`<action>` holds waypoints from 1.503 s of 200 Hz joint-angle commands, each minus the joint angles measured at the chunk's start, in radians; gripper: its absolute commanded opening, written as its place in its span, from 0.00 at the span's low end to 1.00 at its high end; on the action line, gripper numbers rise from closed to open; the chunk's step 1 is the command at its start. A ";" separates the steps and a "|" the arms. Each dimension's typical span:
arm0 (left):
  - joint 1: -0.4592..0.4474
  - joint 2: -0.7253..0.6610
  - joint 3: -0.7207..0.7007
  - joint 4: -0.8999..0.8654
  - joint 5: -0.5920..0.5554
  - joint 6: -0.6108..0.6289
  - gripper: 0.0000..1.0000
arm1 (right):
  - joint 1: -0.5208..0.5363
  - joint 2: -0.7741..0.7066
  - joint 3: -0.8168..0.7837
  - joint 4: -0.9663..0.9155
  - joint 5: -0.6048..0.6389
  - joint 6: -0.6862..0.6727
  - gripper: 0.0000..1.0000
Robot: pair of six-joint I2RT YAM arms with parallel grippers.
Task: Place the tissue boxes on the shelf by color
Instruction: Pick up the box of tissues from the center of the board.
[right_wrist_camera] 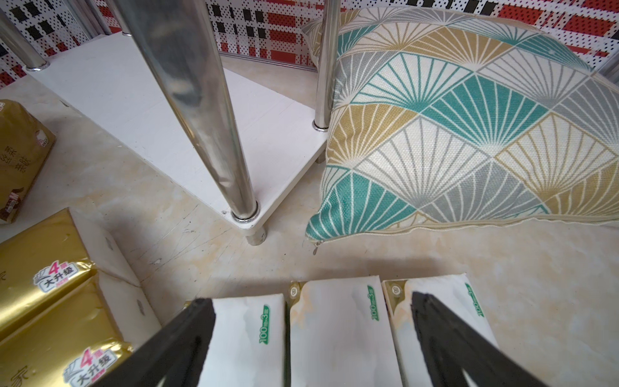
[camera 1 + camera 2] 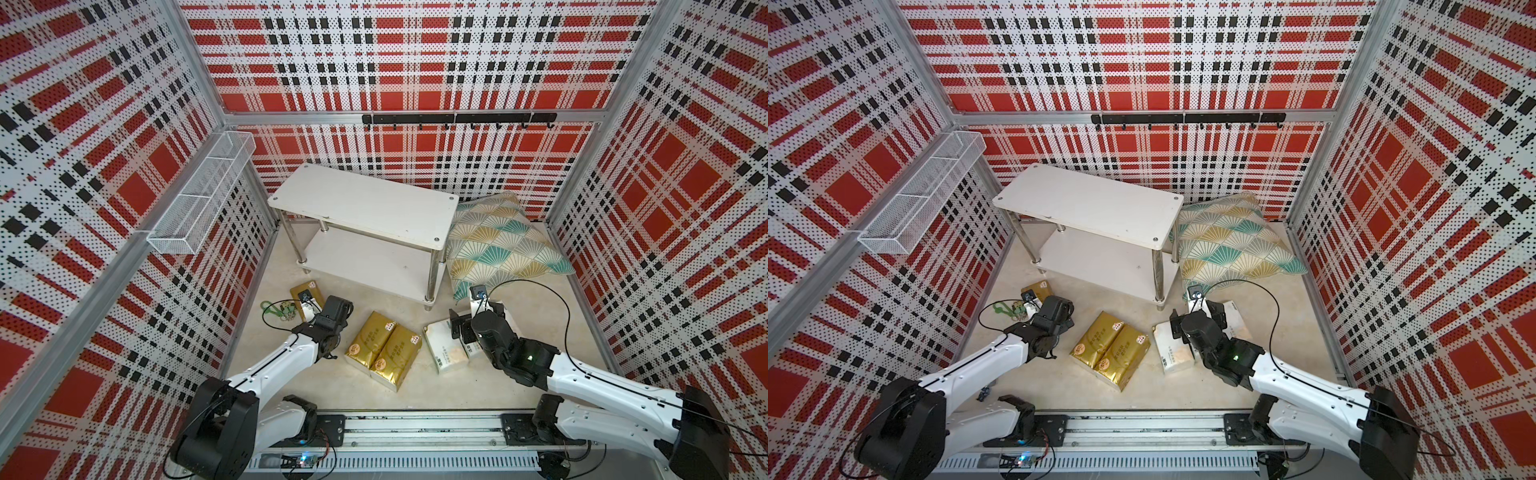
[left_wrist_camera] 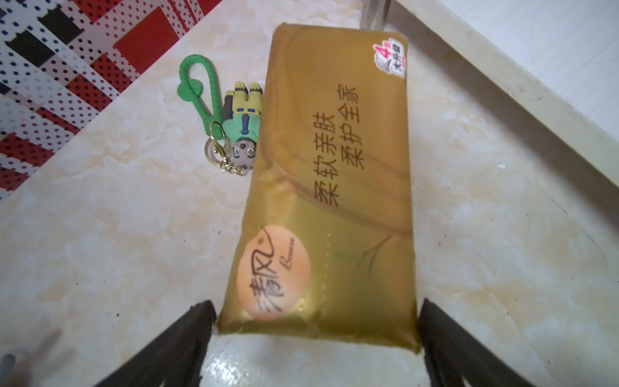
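Note:
One gold tissue box lies flat on the floor by the shelf's left front leg. My left gripper is open, with a finger on each side of that pack's near end and a small gap to each. Two more gold tissue boxes lie side by side mid-floor. Three white tissue boxes with green print lie in a row, partly under my right arm in both top views. My right gripper hangs open just above them, straddling the middle one. Both shelf boards are bare.
A green figure keychain lies against the left gold pack. A fan-patterned pillow leans at the shelf's right end. A white wire basket hangs on the left wall and a black hook rail on the back wall.

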 commanded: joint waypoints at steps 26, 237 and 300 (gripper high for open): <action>-0.009 -0.009 -0.039 0.080 -0.039 0.001 0.99 | 0.012 0.004 -0.003 0.026 0.023 0.008 1.00; 0.034 0.157 -0.045 0.218 -0.025 -0.014 1.00 | 0.015 -0.021 -0.024 0.032 0.045 0.001 1.00; 0.057 0.190 -0.050 0.259 -0.023 0.001 0.93 | 0.015 -0.003 -0.024 0.041 0.049 -0.004 1.00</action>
